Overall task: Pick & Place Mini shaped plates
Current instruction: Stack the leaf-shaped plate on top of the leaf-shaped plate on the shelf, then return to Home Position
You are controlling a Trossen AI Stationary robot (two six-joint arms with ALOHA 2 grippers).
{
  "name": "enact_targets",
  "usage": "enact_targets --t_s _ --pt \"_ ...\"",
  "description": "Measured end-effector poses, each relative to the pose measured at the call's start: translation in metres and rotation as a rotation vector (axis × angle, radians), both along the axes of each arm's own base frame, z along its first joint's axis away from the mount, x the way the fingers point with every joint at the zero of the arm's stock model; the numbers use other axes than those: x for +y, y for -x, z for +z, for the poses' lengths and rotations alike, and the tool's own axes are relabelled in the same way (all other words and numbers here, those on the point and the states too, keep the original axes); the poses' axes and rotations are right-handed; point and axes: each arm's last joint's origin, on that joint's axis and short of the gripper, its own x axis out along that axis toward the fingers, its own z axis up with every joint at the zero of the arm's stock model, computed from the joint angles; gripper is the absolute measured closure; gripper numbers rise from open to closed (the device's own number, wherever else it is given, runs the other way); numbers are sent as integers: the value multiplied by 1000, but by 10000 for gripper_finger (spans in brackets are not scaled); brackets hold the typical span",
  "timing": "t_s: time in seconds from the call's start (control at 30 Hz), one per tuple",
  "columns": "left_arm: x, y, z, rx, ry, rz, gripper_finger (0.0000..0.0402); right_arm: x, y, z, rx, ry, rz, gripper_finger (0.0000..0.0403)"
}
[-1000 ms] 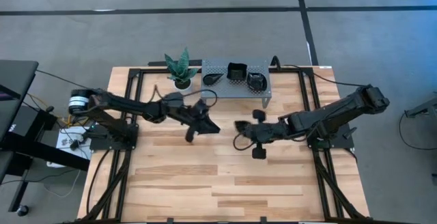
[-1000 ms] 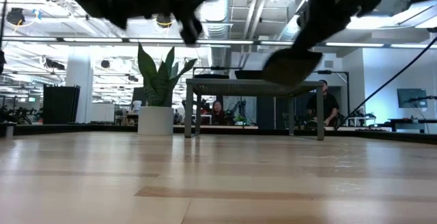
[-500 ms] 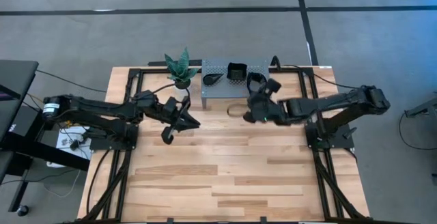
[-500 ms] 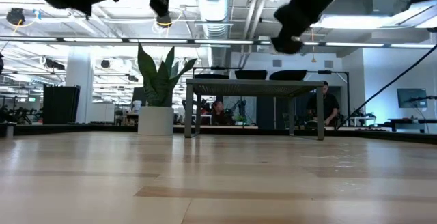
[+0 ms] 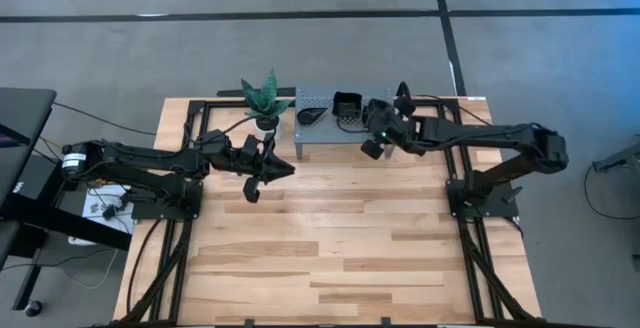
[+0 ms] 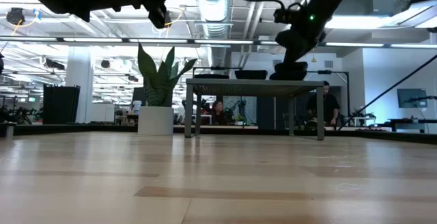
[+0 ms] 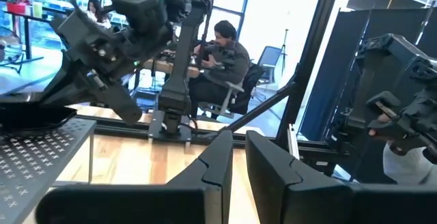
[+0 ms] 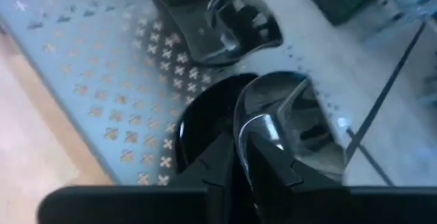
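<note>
Moved onto the rack (image 5: 325, 118), right gripper (image 5: 372, 131) hides its plate (image 8: 287, 125), fingers narrowly parted.

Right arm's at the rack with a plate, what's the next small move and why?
Probably open the right gripper a little more and lift straight up. Its fingers look nearly closed around the rim of a black plate that already sits on the perforated rack, beside another plate. The left gripper waits above the table.
</note>
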Motion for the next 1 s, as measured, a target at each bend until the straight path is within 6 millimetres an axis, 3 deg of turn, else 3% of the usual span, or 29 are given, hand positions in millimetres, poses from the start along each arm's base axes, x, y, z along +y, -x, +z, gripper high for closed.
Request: enact_targets --t_s 0.4,0.73,1.0 --pt "0 0 0 -2 0 1 358 -5 -2 1 -15 -117 106 347" --pt "0 0 0 -3 0 0 358 -8 -4 40 -41 -90 103 348" --pt "0 0 0 -2 0 0 358 -22 10 21 2 -182 -53 395"
